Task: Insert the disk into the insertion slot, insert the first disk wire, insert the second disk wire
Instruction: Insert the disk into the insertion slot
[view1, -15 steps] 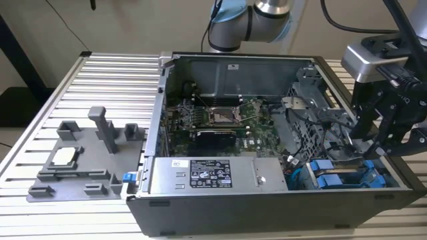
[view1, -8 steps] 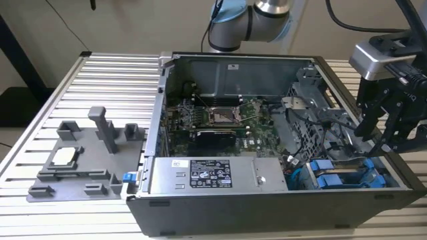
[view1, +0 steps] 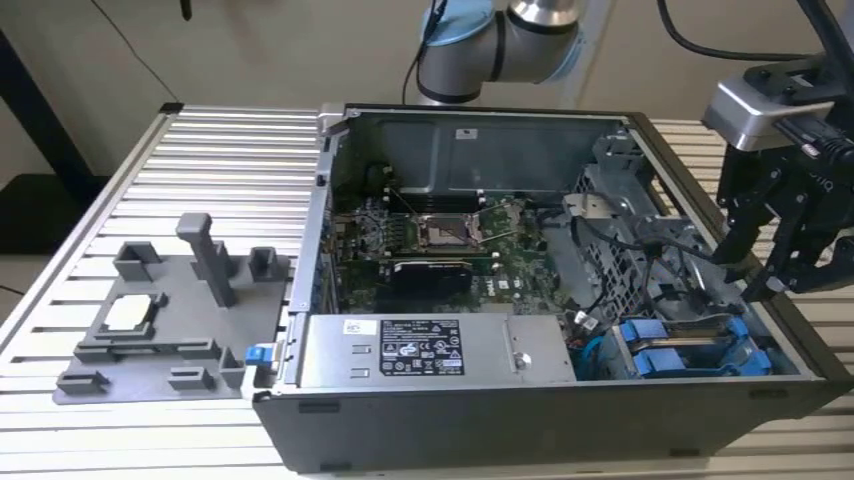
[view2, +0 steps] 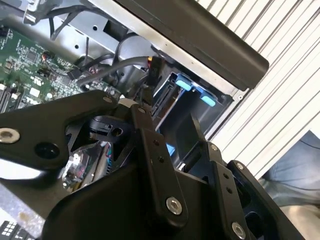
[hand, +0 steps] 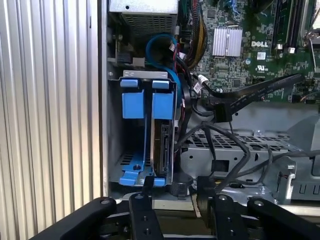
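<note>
Claw (view1: 757, 272) is hanging at the right edge of the exterior view, over the right-hand rim of the open computer case (view1: 534, 420). The case is sitting on the slatted tabletop (view1: 227, 150). My fingers (hand: 144, 212) are standing apart with nothing between them, so the claw is gripping nothing.

In the first wrist view I am looking into the grey drive cage (hand: 114, 140). The disk (hand: 162, 145) is sitting inside the insertion slot (hand: 165, 75), with its blue carrier tab showing at the mouth of the slot and a dark edge of the drive below it. A second blue carrier (hand: 132, 102) is sitting just beside it in the neighbouring bay.

Black cables (hand: 225, 145) are looping beside the cage. A black plug (hand: 222, 111) is lying apart from the disk. I cannot tell whether any wire is seated in the disk.

In the exterior view the grey box with a white label (view1: 420, 350) is lying at lower centre and the motherboard (view1: 427, 235) at centre. A grey fixture (view1: 154, 310) is resting at the exterior view's left, right beside the case.
</note>
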